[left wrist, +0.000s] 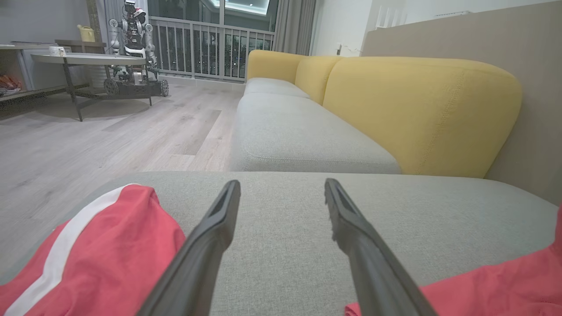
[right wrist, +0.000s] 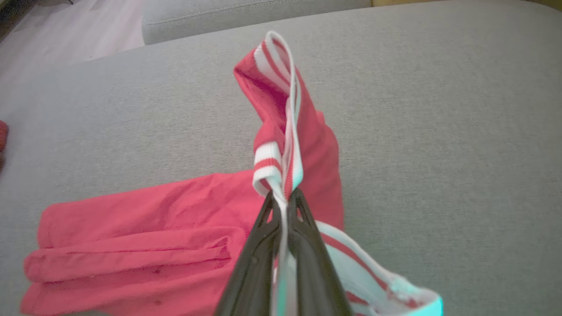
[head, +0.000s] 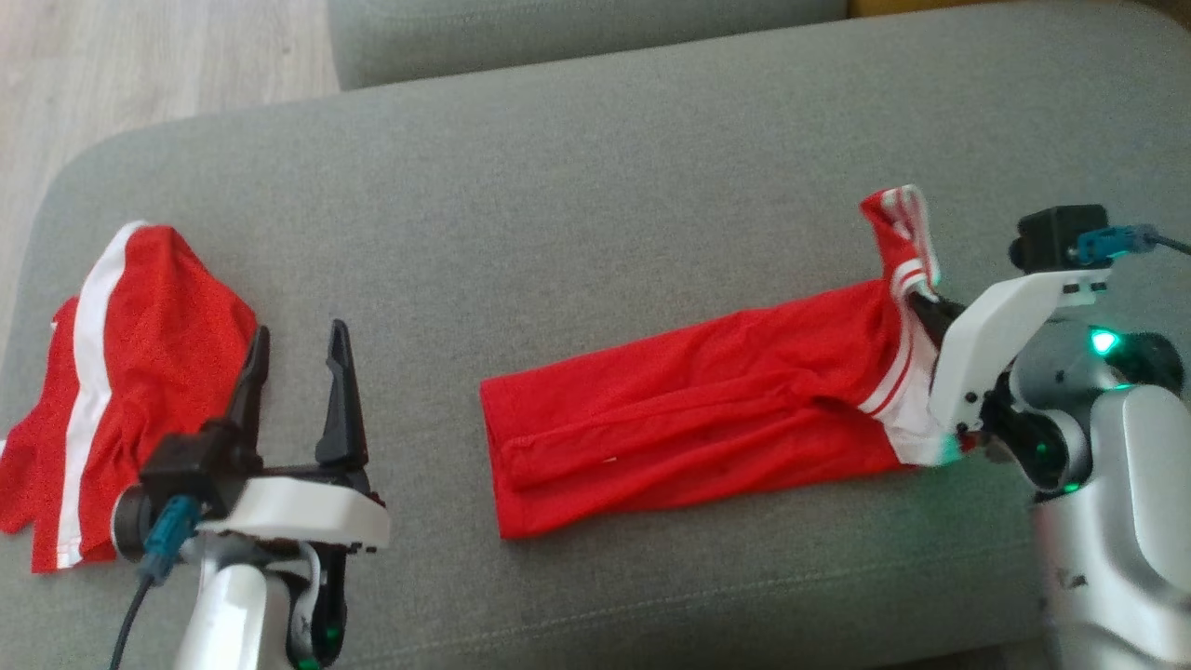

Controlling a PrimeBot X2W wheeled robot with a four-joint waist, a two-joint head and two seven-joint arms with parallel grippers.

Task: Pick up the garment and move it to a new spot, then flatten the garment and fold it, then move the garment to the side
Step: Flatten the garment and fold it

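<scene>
Nearest on the left, the left gripper hangs well above the grey cushion with its two dark fingers spread wide and nothing between them. A striped red piece lies crumpled just to its left, at the cushion's left end. The left wrist view shows those parted fingers pointing across bare grey fabric, with that piece at the lower left.

Near on the right, the right gripper is clenched on the striped band of the garment. The right wrist view shows the fingertips pinched together on the white and red ribbing, which stands up above them.

From that grip the garment runs leftward: it is a long red strip with its long axis left to right across the middle of the cushion. The right end is lifted at the band, and the left hem lies flat, well apart from the open left gripper. So the right arm holds one end. The free end is the one nearer the left arm, to the right of it and a little farther back, and I judge flattening turns on that.

Beyond the cushion's far edge lie a second seat and wooden floor
</scene>
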